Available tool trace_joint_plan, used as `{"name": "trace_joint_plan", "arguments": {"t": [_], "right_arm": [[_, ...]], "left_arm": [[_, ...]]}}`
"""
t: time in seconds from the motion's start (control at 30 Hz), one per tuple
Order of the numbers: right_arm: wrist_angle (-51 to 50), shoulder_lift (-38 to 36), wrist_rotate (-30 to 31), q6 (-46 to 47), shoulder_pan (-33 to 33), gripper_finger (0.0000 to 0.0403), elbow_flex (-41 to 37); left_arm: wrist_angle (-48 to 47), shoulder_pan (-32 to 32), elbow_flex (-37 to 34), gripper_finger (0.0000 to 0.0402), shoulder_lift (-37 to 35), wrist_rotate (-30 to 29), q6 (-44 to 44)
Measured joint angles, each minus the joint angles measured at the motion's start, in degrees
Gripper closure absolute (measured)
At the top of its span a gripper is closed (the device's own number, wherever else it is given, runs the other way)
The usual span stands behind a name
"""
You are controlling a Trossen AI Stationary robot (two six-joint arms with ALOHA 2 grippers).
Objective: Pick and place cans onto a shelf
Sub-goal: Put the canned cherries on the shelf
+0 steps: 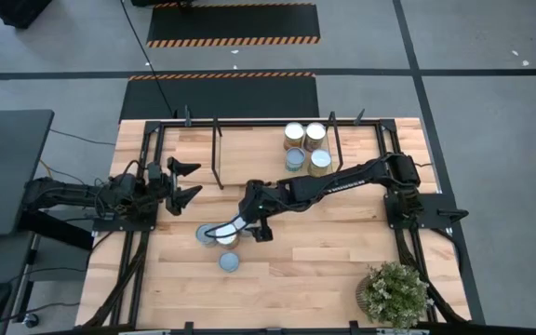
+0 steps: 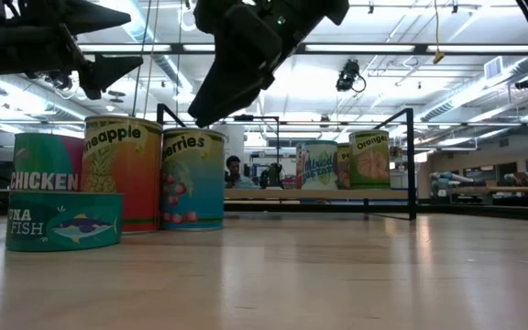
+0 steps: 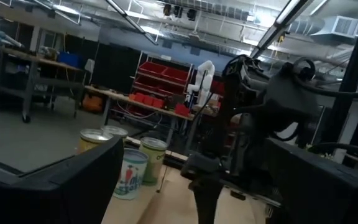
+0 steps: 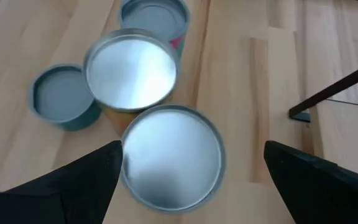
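Observation:
Several cans stand in a cluster on the tabletop (image 1: 210, 234), and show in the low view as chicken, tuna fish, pineapple and berries tins (image 2: 122, 172). My right gripper (image 1: 247, 216) hangs open above the cluster. In its wrist view (image 4: 191, 180) its fingers stand on either side of the nearest silver lid (image 4: 173, 155), above it and not touching. Several more cans (image 1: 305, 146) stand upright on the shelf (image 1: 259, 154) at the table's far side. My left gripper (image 1: 188, 181) waits open and empty at the table's left.
The shelf's black posts (image 1: 218, 149) and the black frame rails (image 1: 408, 219) run along the table. A potted plant (image 1: 394, 293) stands at the near right corner. The short teal can (image 1: 229, 262) stands nearest the table's front. Bare wood (image 1: 314, 251) lies right of the cluster.

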Motion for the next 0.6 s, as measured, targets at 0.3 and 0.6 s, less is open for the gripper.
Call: {"name": "trace_joint_plan", "arguments": {"t": [0.3, 0.6], "right_arm": [[-2.80, 0.00, -1.77, -1.19, 0.10, 0.0004, 2.87], [-6.57, -0.06, -0.95, 5.84, -1.67, 0.0004, 6.72]], "left_arm": [[-1.63, 0.00, 0.00, 0.0008, 0.00, 4.64, -6.53], [-8.52, 0.00, 0.00, 0.0008, 0.00, 5.71, -7.01]]}}
